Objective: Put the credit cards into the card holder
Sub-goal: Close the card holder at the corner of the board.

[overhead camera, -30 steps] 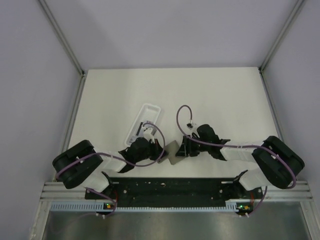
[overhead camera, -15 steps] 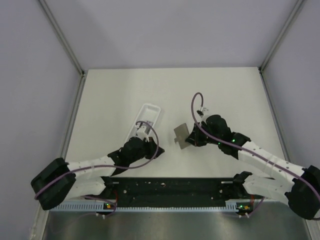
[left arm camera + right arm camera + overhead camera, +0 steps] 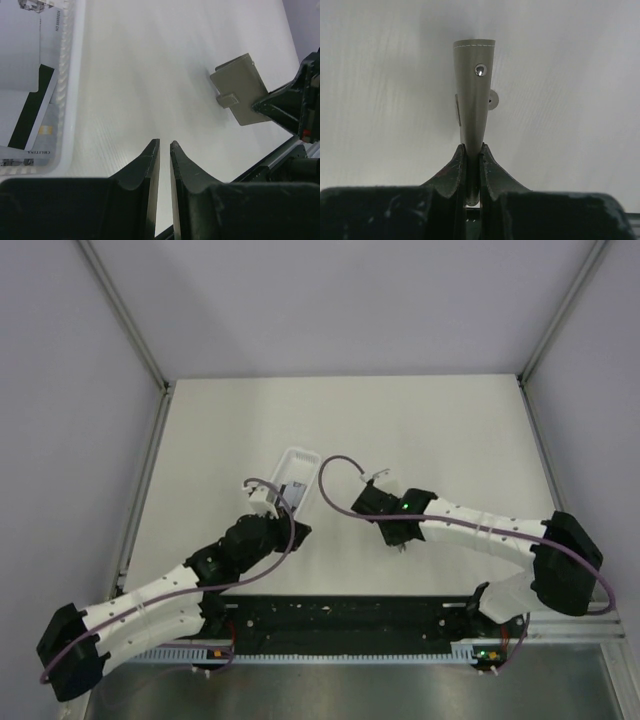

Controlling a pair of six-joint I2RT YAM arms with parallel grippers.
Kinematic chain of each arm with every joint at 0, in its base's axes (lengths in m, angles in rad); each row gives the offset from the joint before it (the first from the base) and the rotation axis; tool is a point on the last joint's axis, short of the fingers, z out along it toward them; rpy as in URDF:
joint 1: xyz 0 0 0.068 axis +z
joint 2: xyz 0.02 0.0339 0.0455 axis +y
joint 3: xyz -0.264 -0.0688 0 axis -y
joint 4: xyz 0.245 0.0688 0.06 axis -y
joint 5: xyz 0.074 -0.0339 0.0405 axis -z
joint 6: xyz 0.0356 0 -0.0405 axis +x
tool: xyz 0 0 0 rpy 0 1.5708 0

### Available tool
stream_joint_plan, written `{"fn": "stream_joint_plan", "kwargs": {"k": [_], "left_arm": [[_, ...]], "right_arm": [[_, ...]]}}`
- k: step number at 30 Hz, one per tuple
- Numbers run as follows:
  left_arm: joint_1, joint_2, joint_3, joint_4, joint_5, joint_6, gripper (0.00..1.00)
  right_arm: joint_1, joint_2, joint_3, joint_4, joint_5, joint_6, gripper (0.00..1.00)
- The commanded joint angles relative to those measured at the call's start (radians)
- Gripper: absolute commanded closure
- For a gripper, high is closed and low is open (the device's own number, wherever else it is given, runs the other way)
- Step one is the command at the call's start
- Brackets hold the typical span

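Grey stitched folding card holder [image 3: 473, 95], pinched edgewise in the right gripper [image 3: 472, 150], risked twisting loose; the left gripper [image 3: 164, 145] stood narrow, empty.

The flat folding fabric card holder [image 3: 472, 95] is a dull greenish grey, with pale stitching along one edge and a shiny silver snap stud. The thin rectangular plastic credit cards [image 3: 20, 62] are pale silvery grey with dark lettering; one carries a black stripe and a small gold patch. The long plastic tray [image 3: 67, 100] is white. The counter [image 3: 150, 60] is off-white with faint fine ribbing. The left end effector [image 3: 164, 150] and right end effector [image 3: 471, 150] are black. The jointed robot arms [image 3: 480, 530] are white with black joints and purple cables [image 3: 340, 458].
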Motion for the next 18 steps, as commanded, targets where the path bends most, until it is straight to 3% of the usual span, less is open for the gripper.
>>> {"fn": "stream_joint_plan", "kwargs": {"k": [1,5,10,15,18], "left_arm": [[-0.004,-0.049,-0.012,-0.047,-0.052,-0.010,0.81],[-0.002,-0.076,-0.030,-0.047,-0.069,-0.013,0.81],[-0.004,-0.098,-0.035,-0.096,-0.085,-0.016,0.81],[-0.004,-0.122,-0.046,-0.118,-0.111,-0.020,0.80],[-0.004,-0.130,-0.049,-0.124,-0.120,-0.014,0.79]], "right_arm": [[0.098,0.090,0.048,-0.037,0.124,0.071,0.94],[0.175,0.165,0.062,0.009,0.106,0.099,0.92],[0.250,0.211,0.087,0.063,0.063,0.119,0.80],[0.259,0.090,0.006,0.326,-0.190,0.041,0.72],[0.259,0.006,-0.024,0.437,-0.288,0.005,0.61]]}}
